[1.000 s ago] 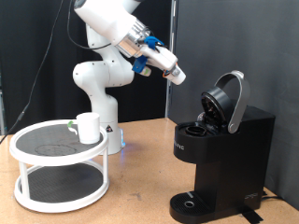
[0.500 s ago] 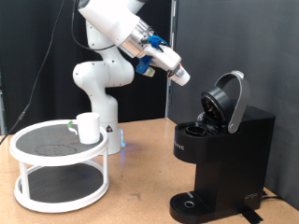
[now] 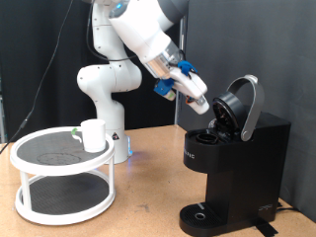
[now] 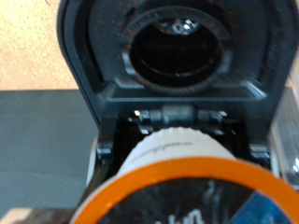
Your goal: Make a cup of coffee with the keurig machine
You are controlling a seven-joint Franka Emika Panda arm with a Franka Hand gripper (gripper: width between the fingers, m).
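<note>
The black keurig machine (image 3: pixel 237 163) stands at the exterior view's right with its domed lid (image 3: pixel 241 107) hinged up. My gripper (image 3: pixel 204 103) hangs just left of the open lid, above the brew chamber. In the wrist view a white coffee pod with an orange rim (image 4: pixel 187 182) sits close in front of the camera, held in the gripper. Past it are the open lid (image 4: pixel 177 47) and the chamber (image 4: pixel 176 118). The white cup (image 3: pixel 94 134) stands on the round tray at the exterior view's left, far from the gripper.
The white two-tier round tray (image 3: pixel 59 170) stands at the exterior view's left, with the cup's green-marked handle pointing left. The robot's white base (image 3: pixel 107 89) is behind the tray. A black curtain hangs behind.
The gripper has moved down and to the exterior view's right, from well above the machine to right beside its open lid. The cup, tray and machine have not moved.
</note>
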